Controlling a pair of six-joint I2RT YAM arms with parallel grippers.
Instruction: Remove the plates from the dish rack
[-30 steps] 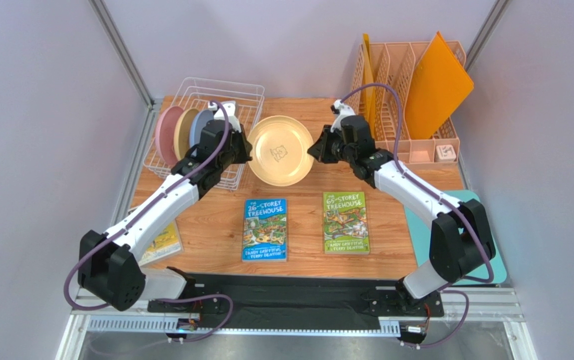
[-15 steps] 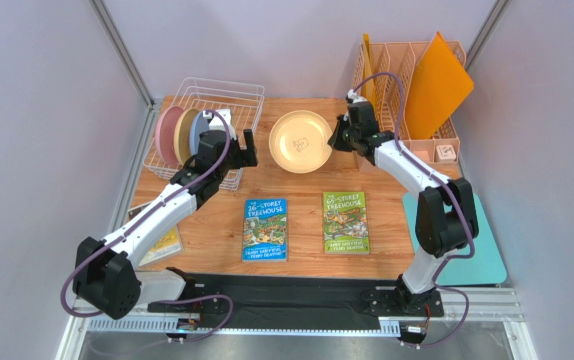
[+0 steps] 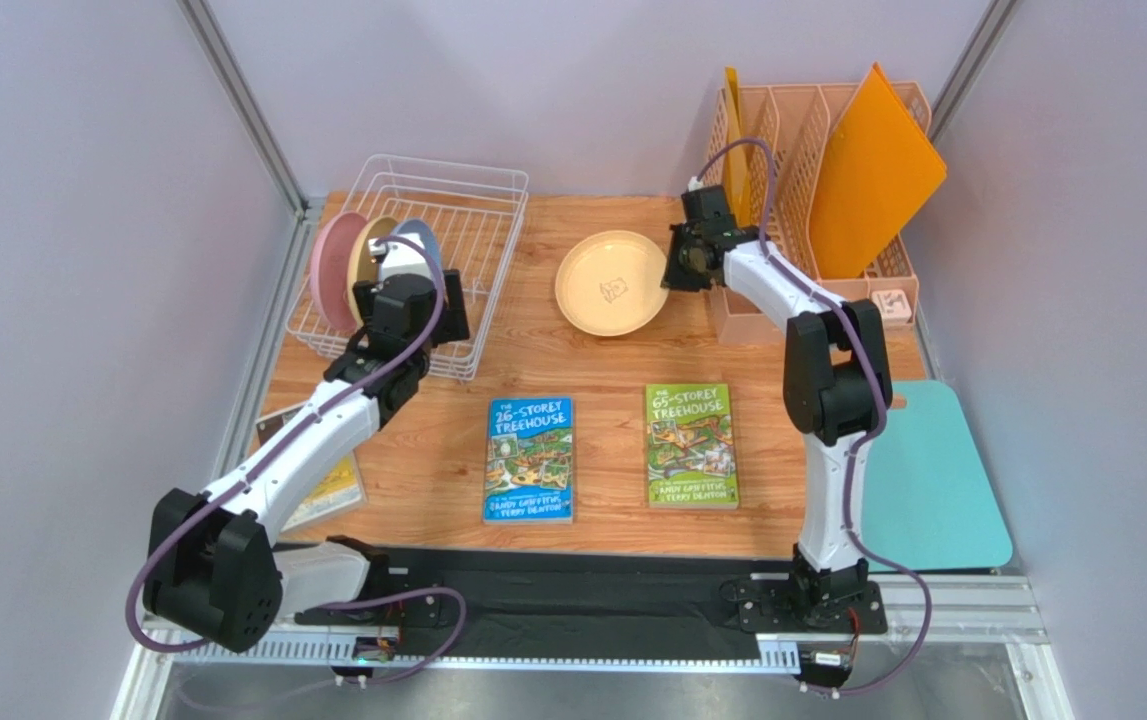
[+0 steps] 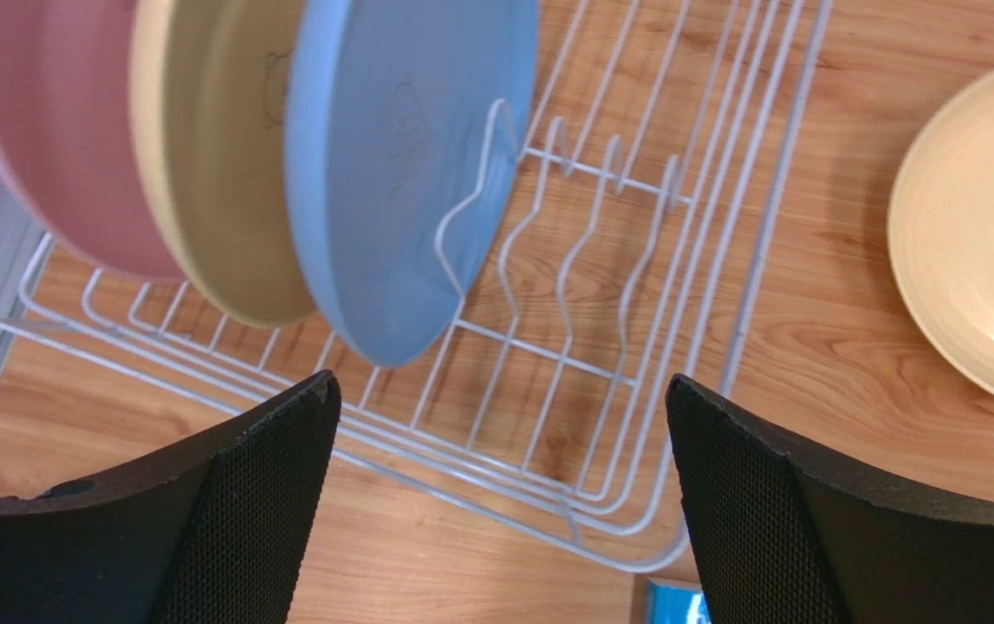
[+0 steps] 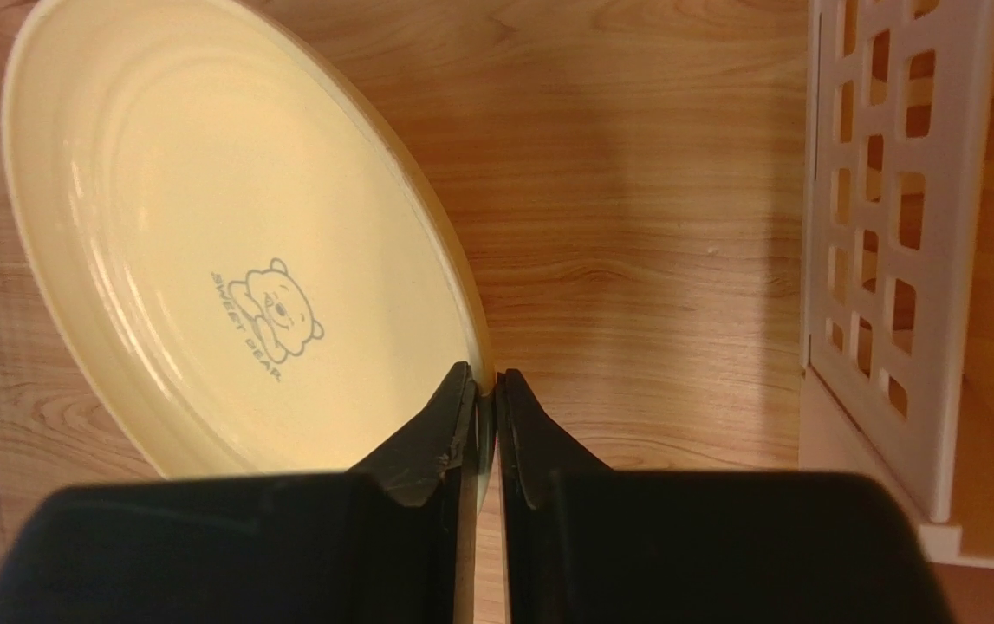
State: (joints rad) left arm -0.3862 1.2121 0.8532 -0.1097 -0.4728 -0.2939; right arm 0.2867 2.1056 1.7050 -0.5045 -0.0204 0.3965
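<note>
Cream plate (image 3: pixel 612 282) rim being pinched by right gripper (image 5: pixel 486 390), plate being lowered at table (image 3: pixel 594 390). Left gripper (image 4: pixel 502 390) being held wide apart over dish rack (image 3: pixel 444 164); blue plate (image 4: pixel 398 169), standing on edge, nearest, just ahead-left.

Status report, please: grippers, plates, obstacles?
Left gripper open, empty, facing dish rack. Right gripper shut on cream plate rim. Pink plate, tan plate, blue plate upright in rack. Nothing blocking blue plate.

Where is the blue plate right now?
The blue plate stands on edge in the white dish rack, far left of the table in the top view, right beside the tan plate.
</note>
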